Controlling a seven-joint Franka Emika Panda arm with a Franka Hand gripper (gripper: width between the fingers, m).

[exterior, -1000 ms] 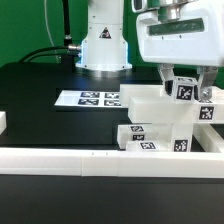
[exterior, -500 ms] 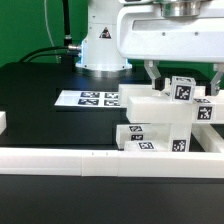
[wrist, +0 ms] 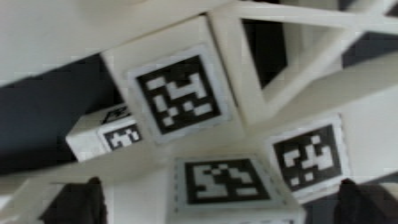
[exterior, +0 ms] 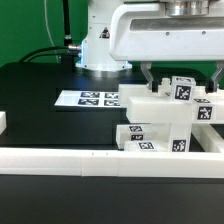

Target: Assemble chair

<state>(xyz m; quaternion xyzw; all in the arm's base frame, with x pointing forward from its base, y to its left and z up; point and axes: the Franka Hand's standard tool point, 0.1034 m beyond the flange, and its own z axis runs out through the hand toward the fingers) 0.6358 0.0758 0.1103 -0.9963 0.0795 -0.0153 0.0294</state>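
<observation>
The gripper (exterior: 183, 76), at the exterior view's upper right, hovers with its 2 fingers apart astride the chair (exterior: 158, 122) at lower right, and should probably close now at this height.

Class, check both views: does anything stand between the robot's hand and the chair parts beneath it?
Nothing visible does. The hand hangs open directly over the clustered chair parts, with its fingers on either side of the top tagged block. The wrist view shows only those tagged parts ahead.
</observation>
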